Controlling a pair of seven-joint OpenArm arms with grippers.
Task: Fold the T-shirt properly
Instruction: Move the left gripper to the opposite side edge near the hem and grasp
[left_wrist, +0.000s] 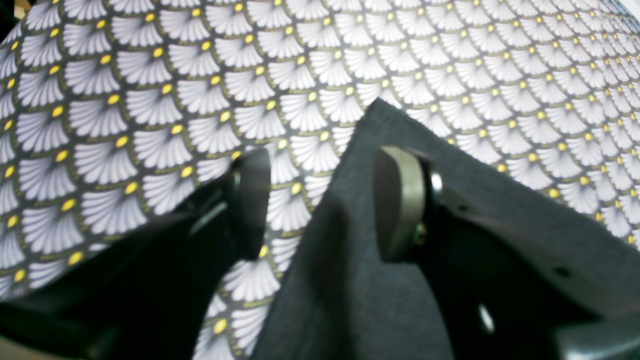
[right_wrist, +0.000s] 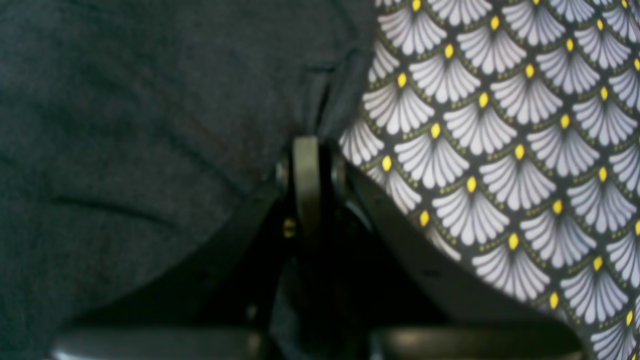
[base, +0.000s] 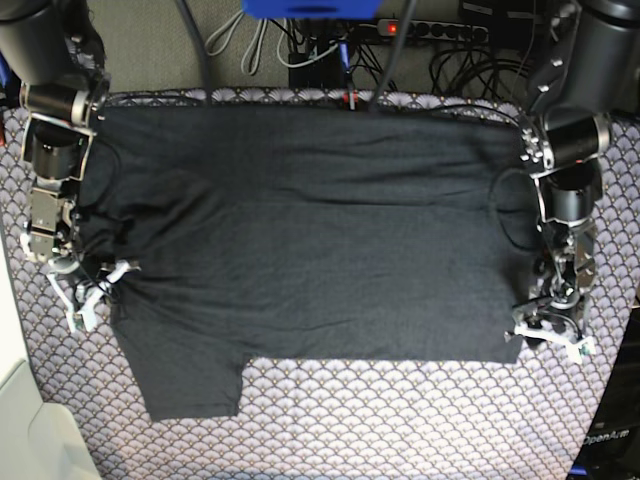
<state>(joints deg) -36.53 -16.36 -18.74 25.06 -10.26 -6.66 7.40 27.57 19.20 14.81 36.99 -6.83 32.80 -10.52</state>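
the t-shirt (base: 300, 240), dark charcoal, lies spread wide over a table cloth (base: 400, 430) printed with white fan scales and yellow dots; it covers most of the table from the far edge down past the middle, with one sleeve (base: 190, 385) sticking out toward the near edge on the base view's left side. cloth mostly flat, bunched into creases at the edge by the right gripper. right gripper (base: 95, 285) sits at that edge, on the base view's left; in its wrist view the two fingers (right_wrist: 306, 180) are pressed together with no gap, right at the shirt's hem (right_wrist: 335, 95), a thin fold of the grey fabric seemingly pinched between them. left gripper (base: 550, 325) is at the opposite edge, near the shirt's near corner on the base view's right. its wrist view shows the jaws standing well apart: one dark finger (left_wrist: 250, 200) over bare table cloth, the other, with a pale pad (left_wrist: 400, 200), over the shirt (left_wrist: 360, 210); the shirt's edge runs between the fingers, not clamped. cables and a power strip (base: 430, 30) run behind the table.
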